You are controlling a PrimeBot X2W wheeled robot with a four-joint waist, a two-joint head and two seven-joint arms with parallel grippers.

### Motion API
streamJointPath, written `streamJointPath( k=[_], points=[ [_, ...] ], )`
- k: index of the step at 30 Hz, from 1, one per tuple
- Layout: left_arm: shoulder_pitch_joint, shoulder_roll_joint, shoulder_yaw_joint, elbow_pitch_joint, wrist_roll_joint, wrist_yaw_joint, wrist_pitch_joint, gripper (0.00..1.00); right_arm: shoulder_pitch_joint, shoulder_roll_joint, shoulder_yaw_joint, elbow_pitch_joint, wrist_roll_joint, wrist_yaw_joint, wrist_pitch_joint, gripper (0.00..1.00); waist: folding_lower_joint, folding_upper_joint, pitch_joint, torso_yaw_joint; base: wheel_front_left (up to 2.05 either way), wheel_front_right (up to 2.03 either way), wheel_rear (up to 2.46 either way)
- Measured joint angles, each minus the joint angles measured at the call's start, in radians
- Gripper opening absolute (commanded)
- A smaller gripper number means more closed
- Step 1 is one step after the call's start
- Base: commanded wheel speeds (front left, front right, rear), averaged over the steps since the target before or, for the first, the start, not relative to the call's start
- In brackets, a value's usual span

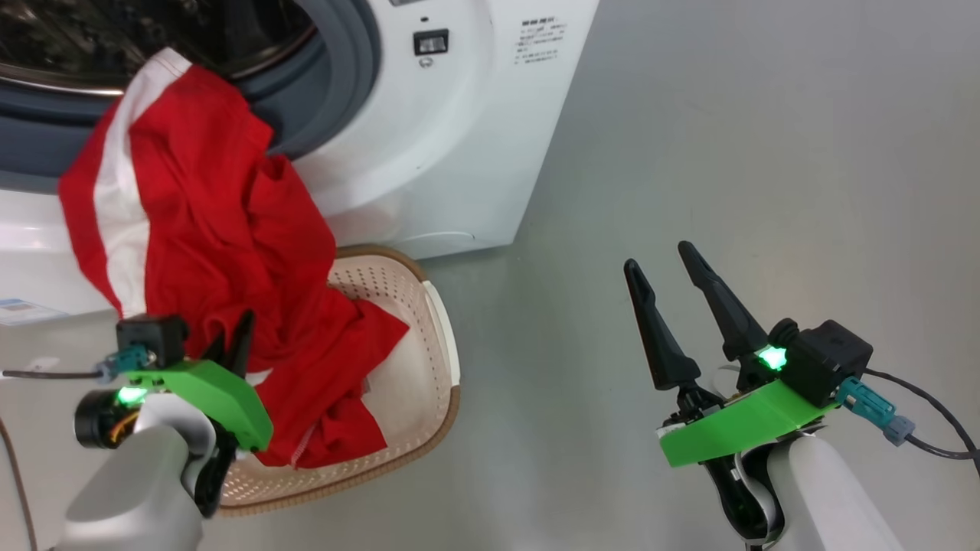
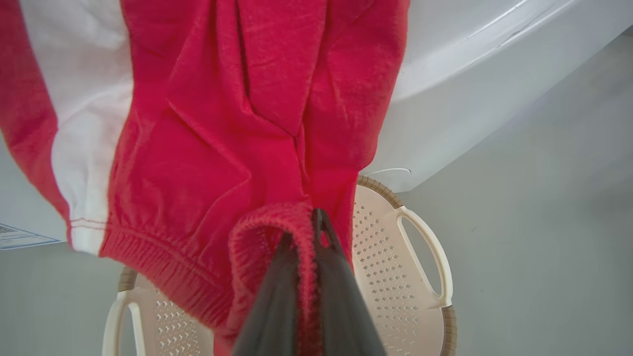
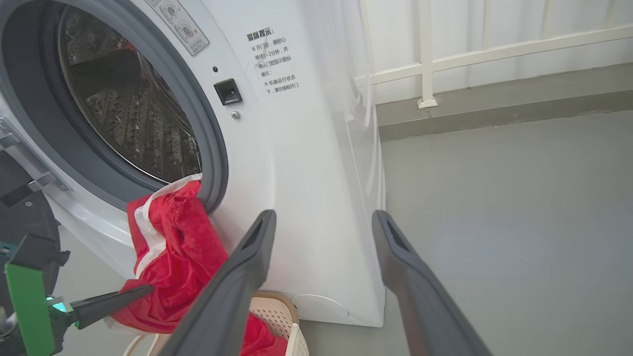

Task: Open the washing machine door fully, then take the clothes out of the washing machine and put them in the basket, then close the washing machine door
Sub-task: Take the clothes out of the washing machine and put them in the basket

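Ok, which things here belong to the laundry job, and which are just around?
Job:
washer
clothes, red, trailing from the drum mouth over the basket
basket
left claw, shut on the clothes
right claw, open, holding nothing

Just around:
railing
kerb
floor

Soft red cloth clothes (image 1: 230,229), perforated plastic basket (image 1: 413,383)

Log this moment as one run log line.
left end effector: shut on red garment | red garment: hanging from washing machine opening over basket | right end effector: open, empty

Left pincer (image 1: 236,337) fingers together, right pincer (image 1: 658,256) fingers apart.
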Motion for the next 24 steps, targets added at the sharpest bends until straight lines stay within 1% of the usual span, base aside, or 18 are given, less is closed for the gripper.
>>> streamJointPath(
  k=[5, 10, 11, 12, 13, 14, 15, 16, 24],
  points=[
    [-0.033, 0.004, -0.020, 0.021, -0.040, 0.000, 0.000, 0.00, -0.019, 0.001, 0.002, -0.011, 0.000, 0.000, 0.000, 1.00, 0.0000, 0.0000, 0.031, -0.016, 0.00, 0.00, 0.00],
    [-0.038, 0.008, -0.044, 0.021, -0.058, 0.000, 0.000, 0.01, -0.020, 0.001, 0.000, -0.015, 0.000, 0.000, 0.000, 1.00, 0.0000, 0.0000, 0.045, -0.024, 0.00, 0.00, 0.00],
    [-0.038, 0.011, -0.048, 0.021, -0.060, 0.000, 0.000, 0.22, -0.020, 0.001, -0.001, -0.015, 0.000, 0.000, 0.000, 1.00, 0.0000, 0.0001, 0.046, -0.023, 0.00, 0.00, 0.00],
    [-0.039, 0.012, -0.052, 0.021, -0.063, 0.000, 0.000, 0.36, -0.020, 0.001, -0.002, -0.015, 0.000, 0.000, 0.000, 1.00, -0.0001, 0.0000, 0.046, -0.021, 0.00, 0.00, 0.00],
    [-0.039, 0.014, -0.056, 0.021, -0.066, 0.000, 0.000, 0.59, -0.020, 0.001, -0.002, -0.015, 0.000, 0.000, 0.000, 1.00, 0.0000, 0.0000, 0.046, -0.019, 0.00, 0.00, 0.00],
    [-0.039, 0.015, -0.059, 0.021, -0.067, 0.000, 0.000, 0.85, -0.020, 0.001, -0.002, -0.014, 0.001, 0.000, 0.000, 1.00, 0.0000, 0.0000, 0.045, -0.017, 0.00, 0.00, 0.00],
    [-0.039, 0.016, -0.062, 0.021, -0.072, 0.000, 0.000, 0.85, -0.020, 0.001, -0.002, -0.014, 0.001, 0.000, 0.000, 1.00, 0.0000, 0.0000, 0.044, -0.015, 0.00, 0.00, 0.00],
    [-0.038, 0.016, -0.064, 0.020, -0.077, 0.000, 0.000, 1.00, -0.020, 0.001, -0.002, -0.013, 0.001, 0.000, 0.000, 1.00, 0.0000, 0.0000, 0.043, -0.012, 0.00, 0.00, 0.00],
    [-0.024, 0.029, -0.059, -0.036, -0.092, 0.000, 0.000, 1.00, -0.019, 0.001, -0.001, -0.001, 0.001, 0.000, 0.000, 1.00, 0.0000, 0.0000, 0.014, 0.005, 0.00, 0.00, 0.00]
  ],
)
